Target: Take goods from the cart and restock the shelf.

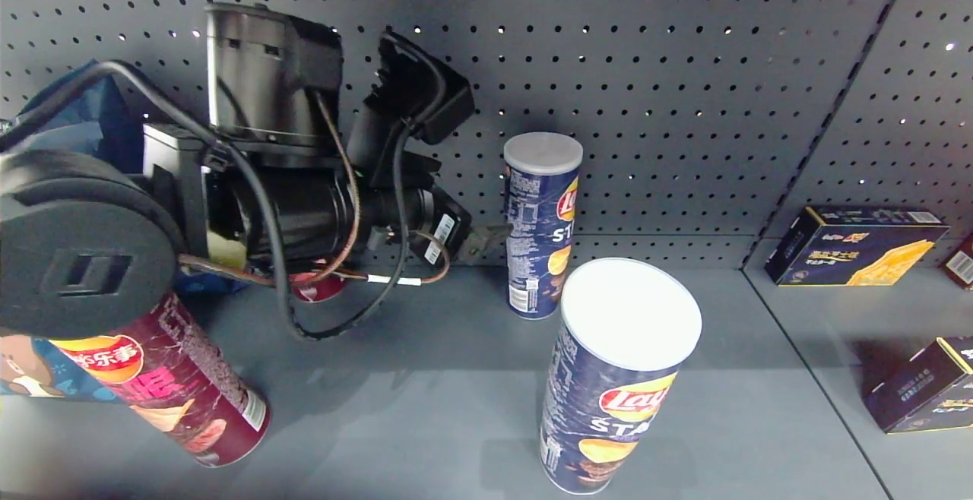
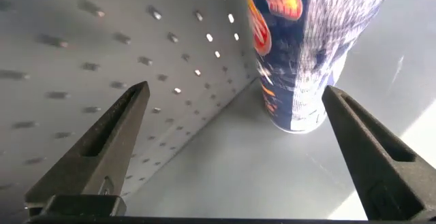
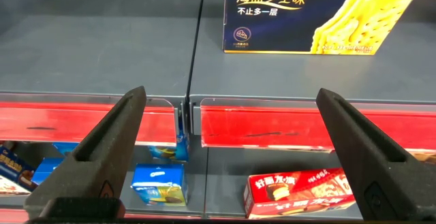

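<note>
A blue can (image 1: 541,226) is stood on the shelf (image 1: 426,378) at twelve o'clock. The left gripper (image 1: 490,235) is held open just at its nine o'clock. Placing seems finished; next, a straight retreat is needed, so the can is not knocked.

Head camera above shelf (image 1: 426,378), wrists close
</note>
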Controlling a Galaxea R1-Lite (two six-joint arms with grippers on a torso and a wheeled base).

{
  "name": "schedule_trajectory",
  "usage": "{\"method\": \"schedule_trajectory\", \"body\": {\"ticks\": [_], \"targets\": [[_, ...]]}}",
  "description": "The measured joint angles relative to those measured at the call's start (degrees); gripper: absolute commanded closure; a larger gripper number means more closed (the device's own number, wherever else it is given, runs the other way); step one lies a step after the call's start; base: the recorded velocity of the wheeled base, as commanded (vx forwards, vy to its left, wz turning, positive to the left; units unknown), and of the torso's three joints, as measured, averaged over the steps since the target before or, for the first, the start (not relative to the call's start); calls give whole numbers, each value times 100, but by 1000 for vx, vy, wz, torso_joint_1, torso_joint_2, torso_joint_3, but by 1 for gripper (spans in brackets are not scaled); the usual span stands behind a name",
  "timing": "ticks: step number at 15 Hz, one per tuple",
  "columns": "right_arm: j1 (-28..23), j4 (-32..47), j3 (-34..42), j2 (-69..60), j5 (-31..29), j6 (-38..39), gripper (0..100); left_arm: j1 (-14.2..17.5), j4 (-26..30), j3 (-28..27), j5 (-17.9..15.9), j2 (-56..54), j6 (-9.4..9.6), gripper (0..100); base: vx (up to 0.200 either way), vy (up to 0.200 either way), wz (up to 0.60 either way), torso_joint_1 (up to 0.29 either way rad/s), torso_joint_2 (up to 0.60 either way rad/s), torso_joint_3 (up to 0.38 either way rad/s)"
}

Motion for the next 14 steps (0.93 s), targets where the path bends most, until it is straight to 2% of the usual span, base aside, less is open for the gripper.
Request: {"method": "schedule_trajectory", "body": {"ticks": [8, 14], "targets": [[0, 0, 0, 0, -5, 2, 0, -11, -17, 723, 152, -1257, -7, 0, 0, 0, 0, 0, 0, 0], [0, -1, 0, 0, -5, 2, 0, -229, -17, 1051, 154, -1990, 22, 0, 0, 0, 0, 0, 0, 0]]}}
